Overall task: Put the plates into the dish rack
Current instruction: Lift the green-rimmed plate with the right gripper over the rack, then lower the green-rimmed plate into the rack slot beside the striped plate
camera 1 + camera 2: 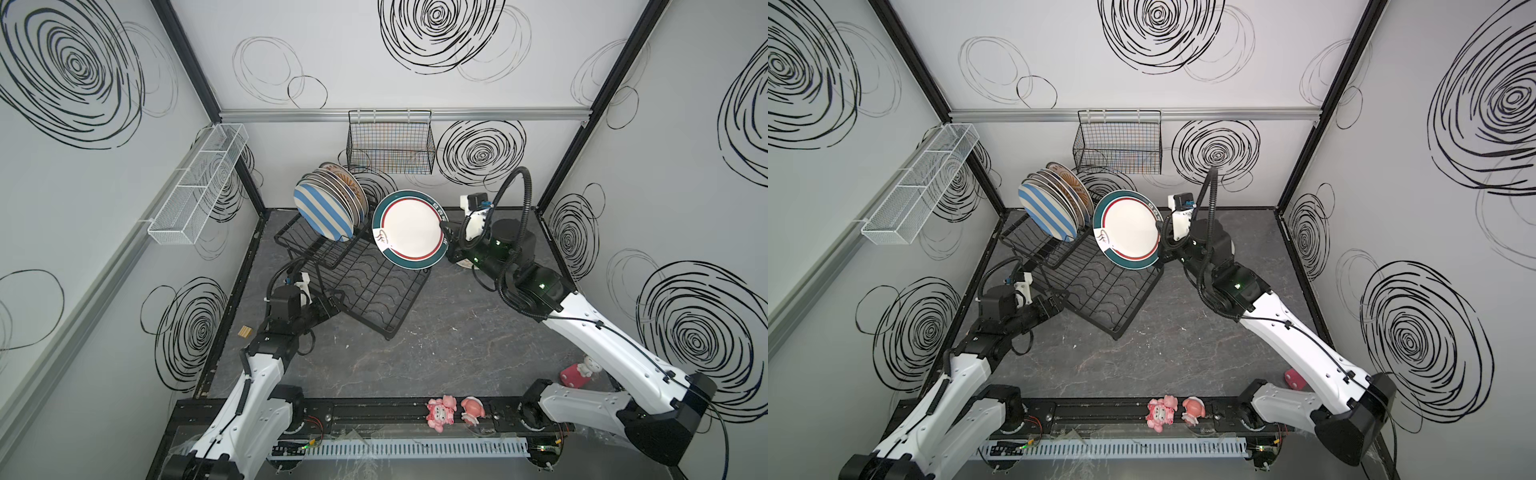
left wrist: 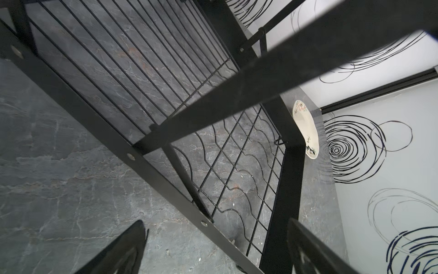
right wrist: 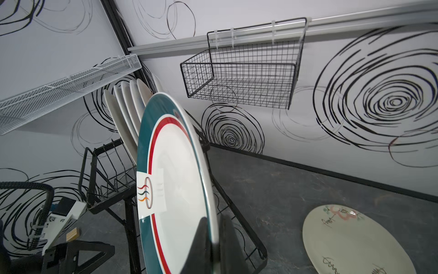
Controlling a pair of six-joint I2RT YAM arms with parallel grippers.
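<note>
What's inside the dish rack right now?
A row of plates on edge: blue-striped plate in front, orange-patterned plate at back. Middle ones overlap; their patterns are hidden.

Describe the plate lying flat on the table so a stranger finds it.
Find the black dish rack on the dark table. Beyond its right side, under the right arm, lies a cream plate. It alone lies flat, with small drawings.

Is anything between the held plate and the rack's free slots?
Nothing visible: the teal-rimmed plate in the right hand hangs over the dish rack's bare wavy slots; the racked plates stand beside it.
</note>
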